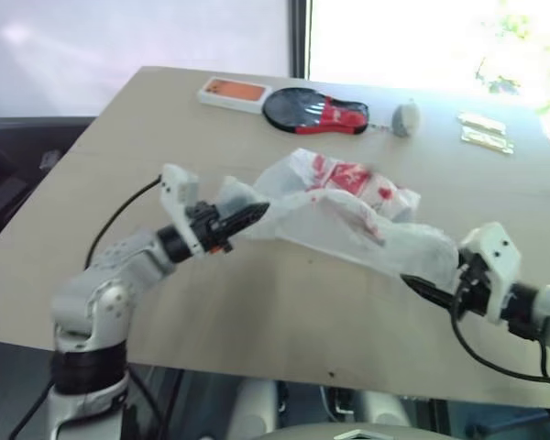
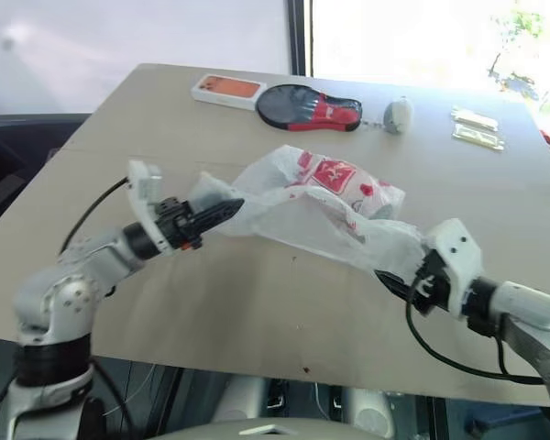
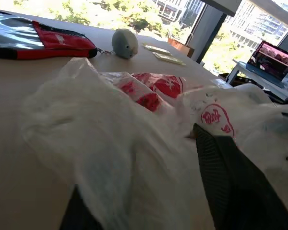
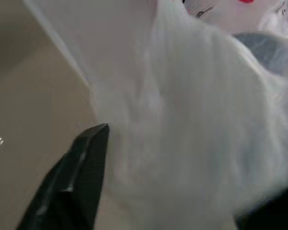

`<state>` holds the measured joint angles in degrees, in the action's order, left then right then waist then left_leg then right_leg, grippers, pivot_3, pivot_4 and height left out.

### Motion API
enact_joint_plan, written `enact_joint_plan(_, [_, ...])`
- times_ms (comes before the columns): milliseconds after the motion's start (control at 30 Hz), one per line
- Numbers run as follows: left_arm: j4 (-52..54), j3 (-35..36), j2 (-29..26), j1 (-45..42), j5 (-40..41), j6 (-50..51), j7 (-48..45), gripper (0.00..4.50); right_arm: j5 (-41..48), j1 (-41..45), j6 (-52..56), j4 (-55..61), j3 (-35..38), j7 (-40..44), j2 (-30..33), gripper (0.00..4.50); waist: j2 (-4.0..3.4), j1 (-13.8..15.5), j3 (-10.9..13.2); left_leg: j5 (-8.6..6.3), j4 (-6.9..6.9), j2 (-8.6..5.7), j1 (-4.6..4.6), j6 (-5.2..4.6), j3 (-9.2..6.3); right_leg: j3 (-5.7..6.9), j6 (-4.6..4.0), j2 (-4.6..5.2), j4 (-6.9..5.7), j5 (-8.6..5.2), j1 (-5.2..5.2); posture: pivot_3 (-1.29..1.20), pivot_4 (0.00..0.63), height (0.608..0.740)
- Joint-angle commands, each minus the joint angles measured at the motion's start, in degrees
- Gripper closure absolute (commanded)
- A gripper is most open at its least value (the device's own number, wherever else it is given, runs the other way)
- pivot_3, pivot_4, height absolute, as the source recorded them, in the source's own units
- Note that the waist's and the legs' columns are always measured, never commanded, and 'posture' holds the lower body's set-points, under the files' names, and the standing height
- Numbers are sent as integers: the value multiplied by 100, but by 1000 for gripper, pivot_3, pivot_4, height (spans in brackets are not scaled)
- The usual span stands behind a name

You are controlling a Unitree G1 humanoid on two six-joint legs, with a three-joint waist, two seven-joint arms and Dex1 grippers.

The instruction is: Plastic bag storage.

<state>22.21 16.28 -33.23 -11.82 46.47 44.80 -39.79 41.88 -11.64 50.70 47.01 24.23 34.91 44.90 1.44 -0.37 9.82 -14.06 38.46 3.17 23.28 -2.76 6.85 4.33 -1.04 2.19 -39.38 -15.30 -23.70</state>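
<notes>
The plastic bag (image 1: pixel 348 206), thin crinkly white film with red print, lies crumpled across the middle of the wooden table (image 1: pixel 257 312). My left gripper (image 1: pixel 247 217) is at the bag's left end. In the left wrist view its fingers (image 3: pixel 230 182) stand apart, and the loose film of the bag (image 3: pixel 110 143) is bunched between and over them. My right gripper (image 1: pixel 422 286) is at the bag's right end, near the table's front edge. Its fingers (image 4: pixel 77 177) are spread wide, with the bag (image 4: pixel 192 120) lying between them.
Along the table's far side lie a white-and-orange flat box (image 1: pixel 231 92), a black-and-red pouch (image 1: pixel 313 111) with a grey round charm (image 1: pixel 404 117) attached, and two small packets (image 1: pixel 484 131). Beyond the table, a laptop (image 3: pixel 272 60) sits on a side table.
</notes>
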Motion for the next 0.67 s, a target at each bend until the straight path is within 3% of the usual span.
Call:
enact_joint_plan(33, [467,569,-306,605,258,-109,-263,689,855,-709,-296,476,1538,685,-74,0,1,6,0,-2,-3,2,-10,-3,-1,0,-1,-1,0,-1,8,0,150,740])
enact_joint_plan(67, [549,665,-437,884,195,-192,-411,129,920,-1039,-382,538,1902,895,-103,0,1,10,0,-5,-6,3,-19,-7,-1,-1,-2,-1,0,-1,16,0,150,740])
enact_joint_plan(100, [593,799,-546,1119,240,-195,-546,54,1028,-1356,-399,555,2195,1063,-119,0,1,17,-1,-14,-10,3,-26,-22,-1,-1,-3,-2,1,-2,22,0,150,740])
enact_joint_plan(233, [596,1126,-808,1781,74,-412,-817,54,506,-2252,-851,405,2716,1475,-179,0,0,61,-3,-18,-18,7,-35,-24,-1,-1,-3,-2,22,-3,29,0,150,740])
enact_joint_plan(333, [528,1014,-867,2221,-417,-760,-835,54,-396,-2523,-1540,-13,2395,1669,-124,0,-3,70,-9,-34,-19,7,-34,-3,0,0,-21,2,41,-14,28,0,150,740])
enact_joint_plan(667, [830,1087,-724,2571,-421,-941,-608,54,-1396,-1474,-2729,-1399,1415,1800,124,0,-6,115,-7,-39,-32,7,-27,-8,2,2,-25,6,51,-16,25,0,150,740])
